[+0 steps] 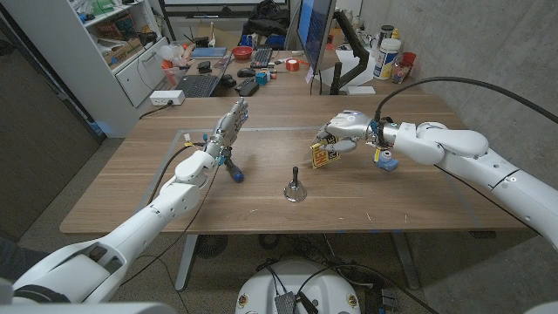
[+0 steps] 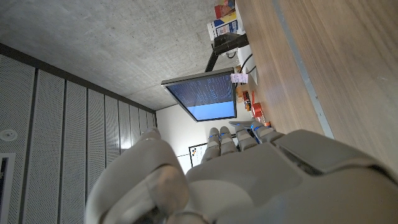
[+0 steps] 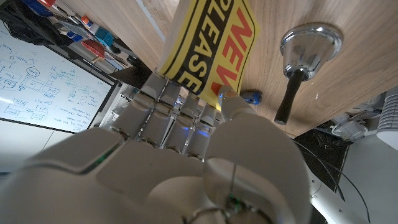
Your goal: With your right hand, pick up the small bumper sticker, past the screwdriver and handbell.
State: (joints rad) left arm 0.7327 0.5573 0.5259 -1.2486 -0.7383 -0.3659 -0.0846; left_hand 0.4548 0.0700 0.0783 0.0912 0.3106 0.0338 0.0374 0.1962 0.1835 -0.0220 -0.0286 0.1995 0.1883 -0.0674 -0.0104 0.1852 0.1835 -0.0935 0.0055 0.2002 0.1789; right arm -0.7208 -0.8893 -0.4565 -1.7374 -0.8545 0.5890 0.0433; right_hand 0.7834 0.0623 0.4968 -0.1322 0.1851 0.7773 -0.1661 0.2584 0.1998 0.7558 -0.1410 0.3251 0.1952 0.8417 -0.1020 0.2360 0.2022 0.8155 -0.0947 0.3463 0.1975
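Wooden tabletop (image 1: 261, 196) carries the work area; order of description runs from largest item to smallest.

Right hand (image 1: 346, 128) sits above the tabletop on the robot's right, its fingers clamped on the small bumper sticker (image 1: 324, 154). In the right wrist view the sticker (image 3: 208, 43) is yellow with black and red lettering and extends out beyond the fingertips (image 3: 180, 102), its long axis in line with the fingers. In the head view it hangs down from the hand toward the tabletop; whether its lower edge touches the wood cannot be determined.

Left hand (image 1: 228, 126) points level and forward near the screwdriver (image 1: 232, 168), fingers apart and holding nothing.

Handbell (image 1: 295, 190) stands upright, nearer the robot than the sticker and between the two hands.

Judgement: the grasp appears made. The sticker is held in the right hand, so the remaining move is a straight lift, well away from handbell and screwdriver.
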